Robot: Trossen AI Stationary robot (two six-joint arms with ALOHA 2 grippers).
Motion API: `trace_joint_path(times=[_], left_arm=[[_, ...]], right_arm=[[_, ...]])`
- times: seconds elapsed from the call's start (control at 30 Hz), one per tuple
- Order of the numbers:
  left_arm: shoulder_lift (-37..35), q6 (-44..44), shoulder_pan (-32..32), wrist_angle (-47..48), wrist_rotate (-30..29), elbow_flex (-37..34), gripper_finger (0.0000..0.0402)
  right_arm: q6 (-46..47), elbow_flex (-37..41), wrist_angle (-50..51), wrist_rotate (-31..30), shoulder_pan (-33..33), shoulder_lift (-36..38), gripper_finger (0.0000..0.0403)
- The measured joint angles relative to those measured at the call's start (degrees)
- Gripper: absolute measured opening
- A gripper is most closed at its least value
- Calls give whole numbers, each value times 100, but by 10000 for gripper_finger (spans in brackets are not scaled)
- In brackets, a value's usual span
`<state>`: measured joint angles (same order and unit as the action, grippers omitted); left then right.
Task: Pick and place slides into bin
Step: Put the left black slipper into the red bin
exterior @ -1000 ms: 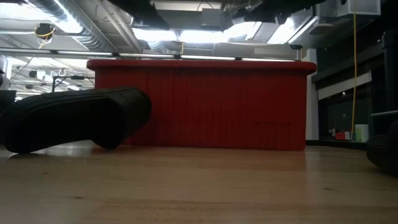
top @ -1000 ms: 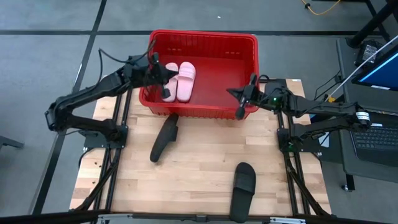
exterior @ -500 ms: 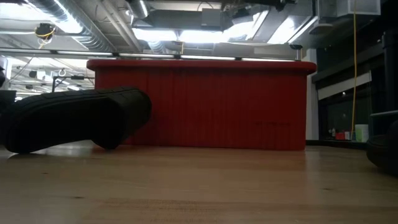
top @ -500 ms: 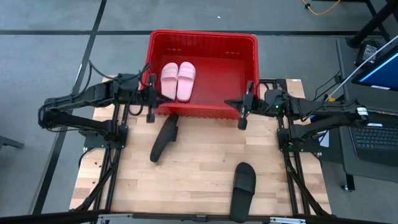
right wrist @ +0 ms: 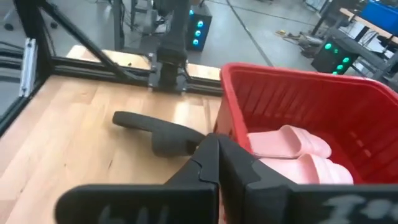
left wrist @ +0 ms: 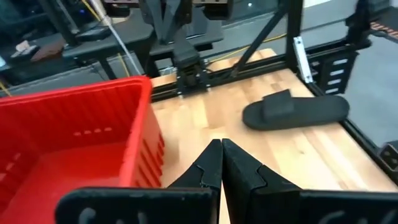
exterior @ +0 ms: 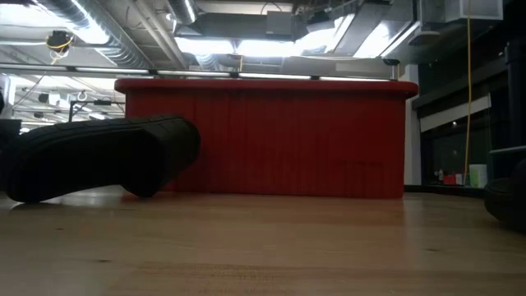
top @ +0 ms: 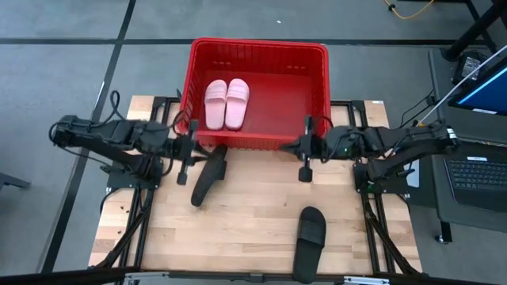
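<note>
Pink slides [top: 227, 103]: two in bin [top: 317, 54] | black slides [top: 209, 174]: two on tabletop [top: 245, 229] | my left gripper [top: 184, 161], right gripper [top: 304, 161]: clenched, empty, beside bin

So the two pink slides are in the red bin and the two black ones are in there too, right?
Not quite. The two pink slides are in the red bin, but the black ones are out on the table: one beside the bin's front wall, the other nearer the table's front edge. The high view shows it.
</note>
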<state>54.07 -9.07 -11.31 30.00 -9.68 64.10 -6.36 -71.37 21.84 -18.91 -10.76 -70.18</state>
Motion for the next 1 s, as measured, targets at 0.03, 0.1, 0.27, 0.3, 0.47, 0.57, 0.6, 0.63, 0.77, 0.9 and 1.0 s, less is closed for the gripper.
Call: trace_joint_path(times=[0.03, 0.1, 0.27, 0.3, 0.47, 0.57, 0.6, 0.63, 0.77, 0.9, 1.0], left_arm=[[4, 54, -227, 22, -211, 0, 1], [15, 146, -691, 92, -780, 0, 2], [105, 916, -1865, 505, -2224, 0, 2], [161, 1082, -2070, 591, -2436, 0, 2], [526, 1824, -2751, 717, -3017, 0, 2], [746, 2357, -2927, 712, -3130, 0, 3], [820, 2527, -2950, 714, -3161, 0, 3], [894, 2703, -2962, 712, -3175, 0, 3], [1165, 3433, -2959, 651, -3206, 0, 3], [1442, 4043, -2957, 384, -3085, 0, 20], [1555, 4569, -2957, 390, -3045, 0, 40]], right_arm=[[27, -71, 98, -104, -117, -53, 3], [171, -130, 310, -426, -379, -132, 3], [632, 17, 175, -905, -909, -257, 2], [692, 81, 71, -910, -985, -278, 2], [759, 493, -696, -908, -1216, -289, 2], [755, 691, -944, -909, -1257, -292, 4], [756, 722, -971, -910, -1260, -291, 4], [762, 751, -1003, -912, -1260, -289, 5], [753, 858, -971, -908, -1260, -289, 4], [757, 964, -968, -890, -1257, -289, 4], [766, 983, -968, -708, -1257, -289, 6]])
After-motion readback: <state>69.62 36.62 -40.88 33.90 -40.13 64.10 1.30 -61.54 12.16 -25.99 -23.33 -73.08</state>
